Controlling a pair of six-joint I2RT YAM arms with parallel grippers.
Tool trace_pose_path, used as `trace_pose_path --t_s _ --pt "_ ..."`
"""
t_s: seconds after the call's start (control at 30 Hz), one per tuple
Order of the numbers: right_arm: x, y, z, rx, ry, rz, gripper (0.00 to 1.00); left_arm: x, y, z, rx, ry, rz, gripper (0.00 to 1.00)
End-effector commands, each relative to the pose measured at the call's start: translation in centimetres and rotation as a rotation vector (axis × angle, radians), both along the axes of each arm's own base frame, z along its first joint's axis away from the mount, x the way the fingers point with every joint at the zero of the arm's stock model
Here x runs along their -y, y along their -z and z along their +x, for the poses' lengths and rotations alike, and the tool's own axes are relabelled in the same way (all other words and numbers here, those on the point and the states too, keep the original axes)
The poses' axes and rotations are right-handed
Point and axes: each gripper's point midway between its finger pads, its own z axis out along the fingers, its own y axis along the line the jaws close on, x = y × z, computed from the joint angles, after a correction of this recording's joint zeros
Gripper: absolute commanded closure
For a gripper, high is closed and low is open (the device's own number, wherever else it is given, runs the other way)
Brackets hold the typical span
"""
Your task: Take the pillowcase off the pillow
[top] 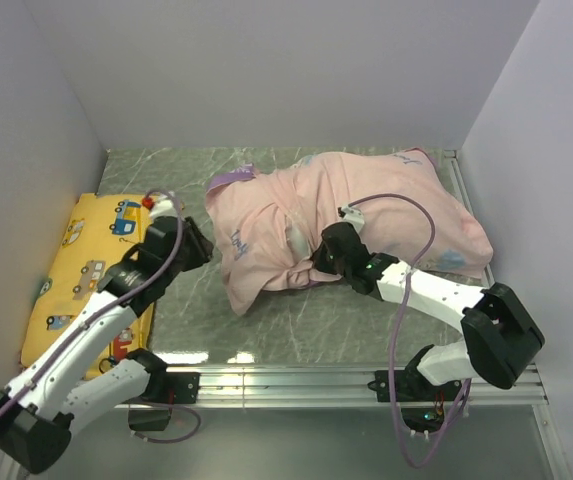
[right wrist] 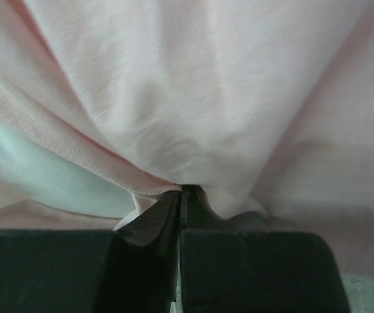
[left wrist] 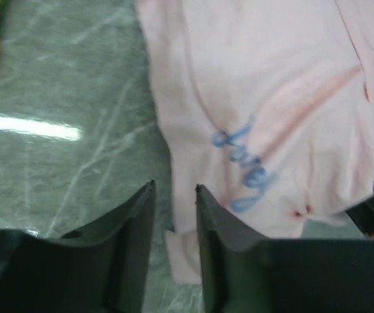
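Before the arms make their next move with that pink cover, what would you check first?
1. Right gripper clamped on the pillowcase: ok, fingers shut on a pink fold.
2. Left gripper gripping too: not ok, jaws apart at the cover's edge, clamping nothing.
3. Pillow out: cannot tell how far; the bulging cover hides it.
4. Yellow pillow out of the way: ok, apart at the left wall.
5. Purple cable clear of the fabric: cannot tell; it loops over the cover.

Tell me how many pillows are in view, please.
2. The yellow pillow lies at the far left. The white pillow is in the middle inside the pink pillowcase, with only a small patch showing. No others are visible.
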Motion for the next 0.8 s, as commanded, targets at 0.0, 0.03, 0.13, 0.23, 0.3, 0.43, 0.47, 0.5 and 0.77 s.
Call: trace_pose_path --t_s 0.0,0.03,0.13,0.23,0.3,0.43,0.47,0.5,0.77 --pt "-0.8 0.9 -0.8 -0.012 -0.019 -0.027 1.00 4.5 -3.3 0.3 0.073 0.108 -0.005 0.59" --pt "-0.9 1.2 -0.9 -0.019 -0.020 -0.038 1.00 6.7 -3.4 -0.1 0.067 0.144 -0.002 0.51" --pt "-1.7 1.1 -1.0 -0.018 -0.031 -0.032 1.00 9.7 -3.3 0.2 0.056 0.158 0.008 0.36" --pt "-2.1 1.0 -1.2 -0.016 -0.042 -0.028 1.00 11.9 -3.2 0.9 0.061 0.145 0.020 0.24" --pt "-2.2 0.8 -1.2 -0.014 -0.043 -0.028 1.00 13.6 -3.8 1.2 0.079 0.150 0.012 0.19" --pt "-2.2 0.7 -1.3 -0.012 -0.045 -0.032 1.00 16.9 -2.3 2.1 0.054 0.169 0.064 0.14" --pt "-2.1 0.6 -1.3 -0.012 -0.044 -0.032 1.00 17.2 -2.0 2.2 0.049 0.163 0.080 0.13" --pt "-2.1 0.6 -1.3 -0.011 -0.045 -0.033 1.00 17.5 -2.4 2.6 0.054 0.147 0.087 0.11" --pt "-1.8 0.1 -1.3 -0.002 -0.043 -0.047 1.00 16.7 0.7 4.5 0.005 0.040 0.264 0.60"
